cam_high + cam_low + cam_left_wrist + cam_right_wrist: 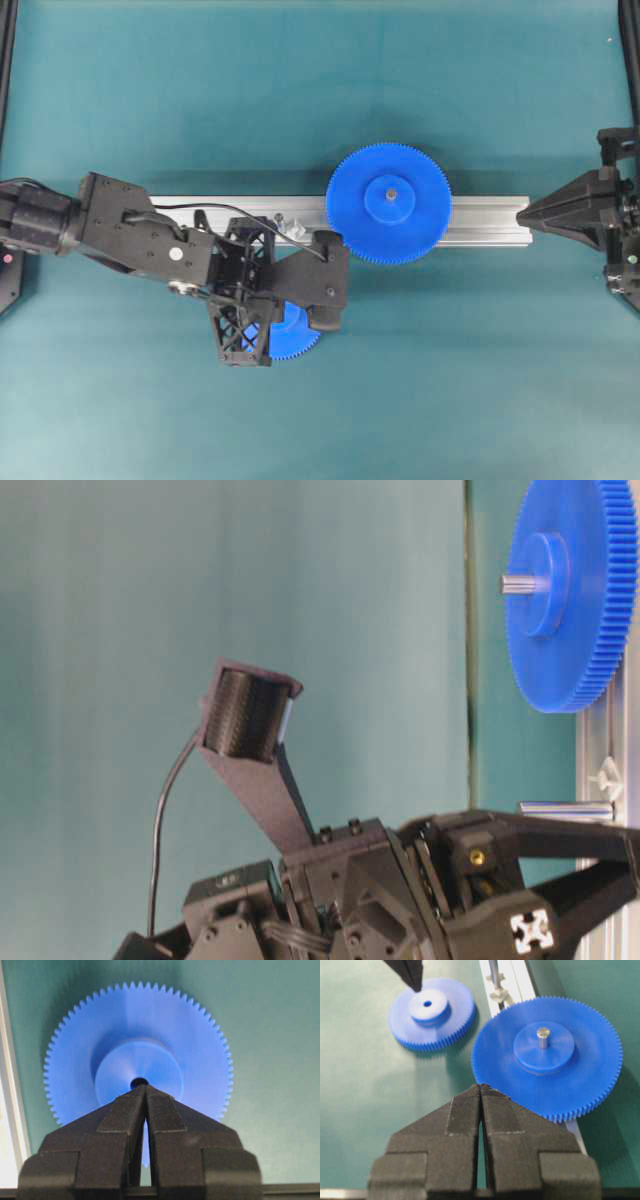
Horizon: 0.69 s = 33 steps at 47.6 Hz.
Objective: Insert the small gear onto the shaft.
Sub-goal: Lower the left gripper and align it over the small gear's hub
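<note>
large blue gear (572, 600) on rail (612, 810), bare shaft (565, 807)

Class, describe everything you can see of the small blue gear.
The small gear is blue plastic with fine teeth around its rim, a raised round hub and a small dark centre hole. It lies flat on the green table beside the rail, not on any shaft. The shut left gripper points down at its hub; contact cannot be told.

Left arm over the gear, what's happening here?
The left gripper hangs with jaws shut just over the hub of the small blue plastic gear, which lies flat on the green table. Nothing is held. The thin metal shaft on the aluminium rail stands bare beside the larger blue gear. The right gripper waits shut.
</note>
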Each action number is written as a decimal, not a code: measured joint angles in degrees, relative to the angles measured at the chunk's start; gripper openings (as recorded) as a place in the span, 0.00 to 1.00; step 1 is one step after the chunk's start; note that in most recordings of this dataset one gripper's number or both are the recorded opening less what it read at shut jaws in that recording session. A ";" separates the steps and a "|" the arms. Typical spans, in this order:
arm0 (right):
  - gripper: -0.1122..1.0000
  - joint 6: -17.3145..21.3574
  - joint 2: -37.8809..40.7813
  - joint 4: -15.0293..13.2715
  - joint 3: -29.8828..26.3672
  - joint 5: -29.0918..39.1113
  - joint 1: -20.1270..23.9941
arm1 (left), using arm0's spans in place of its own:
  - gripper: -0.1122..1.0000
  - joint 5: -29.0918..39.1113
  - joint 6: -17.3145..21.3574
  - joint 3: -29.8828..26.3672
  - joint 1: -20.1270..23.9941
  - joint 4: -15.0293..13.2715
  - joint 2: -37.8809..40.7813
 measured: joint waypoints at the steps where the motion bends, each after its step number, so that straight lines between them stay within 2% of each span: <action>1: 0.13 0.00 0.00 0.00 0.00 0.00 0.00 | 0.13 0.09 0.00 -0.09 0.00 -0.09 0.09; 33: 0.13 0.00 0.00 0.00 0.09 -0.09 0.09 | 0.13 0.70 0.09 -0.35 0.00 -0.09 0.97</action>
